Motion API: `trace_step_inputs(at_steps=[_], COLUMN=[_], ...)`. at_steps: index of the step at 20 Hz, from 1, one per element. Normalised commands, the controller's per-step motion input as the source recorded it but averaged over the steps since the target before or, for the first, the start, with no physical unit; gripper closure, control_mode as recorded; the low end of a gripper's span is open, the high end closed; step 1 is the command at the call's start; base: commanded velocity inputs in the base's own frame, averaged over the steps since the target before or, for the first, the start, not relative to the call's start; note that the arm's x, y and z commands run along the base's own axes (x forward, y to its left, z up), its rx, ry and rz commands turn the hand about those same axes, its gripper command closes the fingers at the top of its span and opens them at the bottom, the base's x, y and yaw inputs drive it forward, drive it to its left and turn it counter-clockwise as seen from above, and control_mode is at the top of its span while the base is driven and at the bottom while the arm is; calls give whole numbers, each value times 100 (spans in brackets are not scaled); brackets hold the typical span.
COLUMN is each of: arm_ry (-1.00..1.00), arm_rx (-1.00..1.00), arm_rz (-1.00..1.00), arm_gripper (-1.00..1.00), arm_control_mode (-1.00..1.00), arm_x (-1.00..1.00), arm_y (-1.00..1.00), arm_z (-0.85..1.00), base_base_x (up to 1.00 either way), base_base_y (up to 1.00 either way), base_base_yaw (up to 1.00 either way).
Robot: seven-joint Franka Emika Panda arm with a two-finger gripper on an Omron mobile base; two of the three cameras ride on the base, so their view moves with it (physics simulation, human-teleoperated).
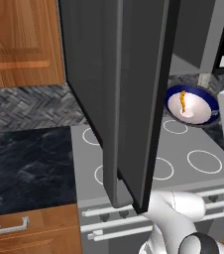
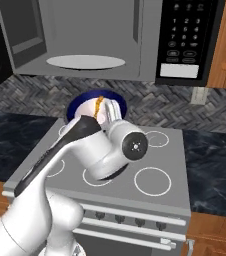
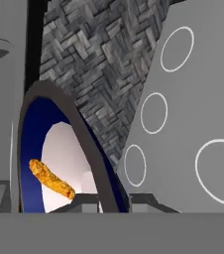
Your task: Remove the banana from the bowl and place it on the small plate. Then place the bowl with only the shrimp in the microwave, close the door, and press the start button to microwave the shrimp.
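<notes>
Bowl (image 1: 192, 105) up off the stovetop (image 2: 150, 150), gripper (image 2: 111, 111) clamped narrow on its near rim, carried tilted in front of the herringbone backsplash (image 2: 30, 95), just below the open microwave (image 2: 95, 40) cavity. Shrimp (image 1: 183, 101) alone inside on the white inner face; no banana seen in it, small plate not visible from here.

Risks from here:
- Rim-only pinch on a wide shallow bowl. Judged weak against torque; could rotate in the jaws or slip out on a quick move.
- Bowl tilted, open face toward the arm. Shrimp lying loose on a sloped surface; more tilt likely slides it over the rim onto the stovetop.
- Cavity floor edge sits close above the bowl. Far rim could catch the lower lip going in if the lift falls short.
- Door (image 1: 119, 99) swung out on the left side, edge-on in the left base view, near the arm's path. Elbow contact could push it.
- Turntable disc (image 2: 85, 62) may rock if the bowl lands off-centre.

Orientation: in the right base view, shrimp's long axis runs roughly up the bowl's inner face, upper end toward the far rim and microwave, lower end toward the gripper. In the hand view same piece lies diagonal, slightly curved. Bowl round, no long axis; opening faces up and back toward the arm.
</notes>
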Motion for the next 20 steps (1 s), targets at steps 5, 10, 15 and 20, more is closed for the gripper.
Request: trace_step_inputs(at_steps=[5,10,15,20], arm_ry=[-10,-5,9,9], arm_rx=[6,1,0,0], arm_rz=[-11,-8,-2,0], arm_gripper=[100,100,100,100], arm_control_mode=[-100,-100,-100,-100], arm_x=[9,29,68,77], arm_y=[31,34,41,44], arm_z=[98,72,44,43], base_base_x=[0,0,0,0], base_base_y=[0,0,0,0], base_base_yaw=[0,0,0,0])
